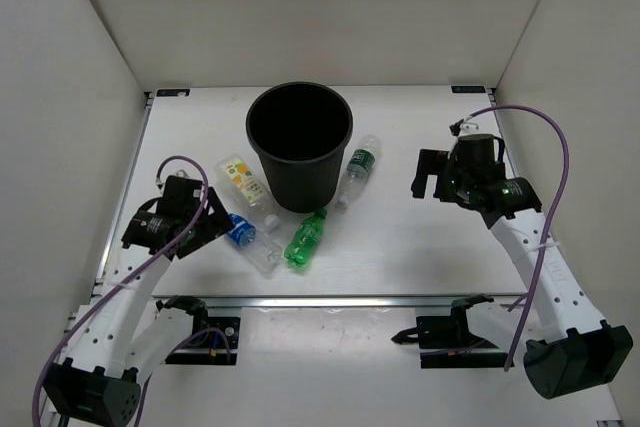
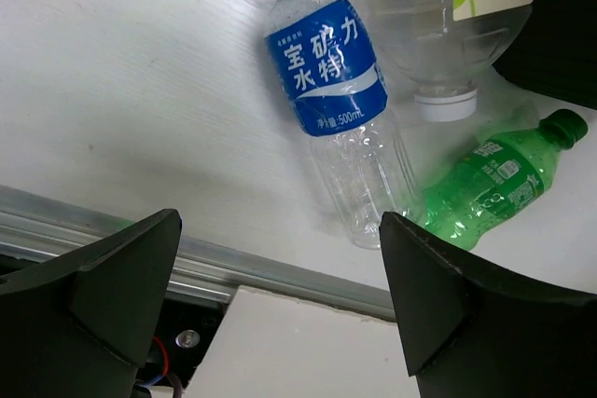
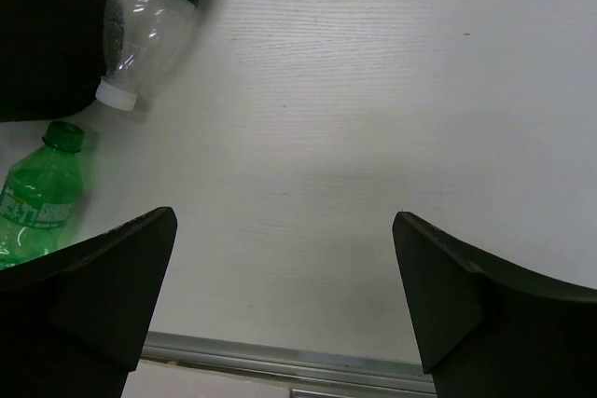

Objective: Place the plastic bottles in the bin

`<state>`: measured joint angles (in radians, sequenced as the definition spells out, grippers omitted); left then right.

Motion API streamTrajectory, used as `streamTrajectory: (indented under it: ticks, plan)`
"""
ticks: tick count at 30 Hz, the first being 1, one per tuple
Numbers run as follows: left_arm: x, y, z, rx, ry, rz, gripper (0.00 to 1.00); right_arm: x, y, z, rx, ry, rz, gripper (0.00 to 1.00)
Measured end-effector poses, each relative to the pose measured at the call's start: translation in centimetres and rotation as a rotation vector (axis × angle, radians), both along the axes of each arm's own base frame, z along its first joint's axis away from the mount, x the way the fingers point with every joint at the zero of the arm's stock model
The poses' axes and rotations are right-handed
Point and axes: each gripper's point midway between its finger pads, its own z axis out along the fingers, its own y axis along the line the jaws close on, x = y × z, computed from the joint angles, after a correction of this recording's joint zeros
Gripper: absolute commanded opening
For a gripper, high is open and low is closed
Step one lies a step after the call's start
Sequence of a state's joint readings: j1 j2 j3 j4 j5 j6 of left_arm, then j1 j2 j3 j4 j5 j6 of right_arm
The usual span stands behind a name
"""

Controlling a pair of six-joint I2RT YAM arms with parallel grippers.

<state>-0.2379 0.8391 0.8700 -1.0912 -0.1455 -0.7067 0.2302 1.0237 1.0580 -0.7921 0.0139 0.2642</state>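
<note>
The black bin stands upright at the table's middle back. Four bottles lie around its base: the yellow-orange label one to its left, the blue label one in front left, the all-green one in front, the green label one to its right. My left gripper is open and empty, just left of the blue label bottle. My right gripper is open and empty over bare table, right of the green label bottle.
A metal rail runs along the table's near edge. White walls close the left, back and right sides. The left wrist view also shows the all-green bottle and the yellow-orange label bottle against the bin.
</note>
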Motion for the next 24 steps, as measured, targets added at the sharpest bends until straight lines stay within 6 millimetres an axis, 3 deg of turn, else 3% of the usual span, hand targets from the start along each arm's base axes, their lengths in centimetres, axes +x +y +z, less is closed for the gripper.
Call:
streamTrajectory:
  ticks: [11,24]
  plan:
    - [-0.8,-2.2,-4.5,-0.097,0.081,0.047,0.98,-1.0,1.9,0.2,-0.035,-0.049,0.088,0.99]
    - [1.7,-3.2,-7.7,-0.074,0.143,0.131,0.99,-1.3,-1.3,-1.0,-0.073,-0.041,-0.024,1.00]
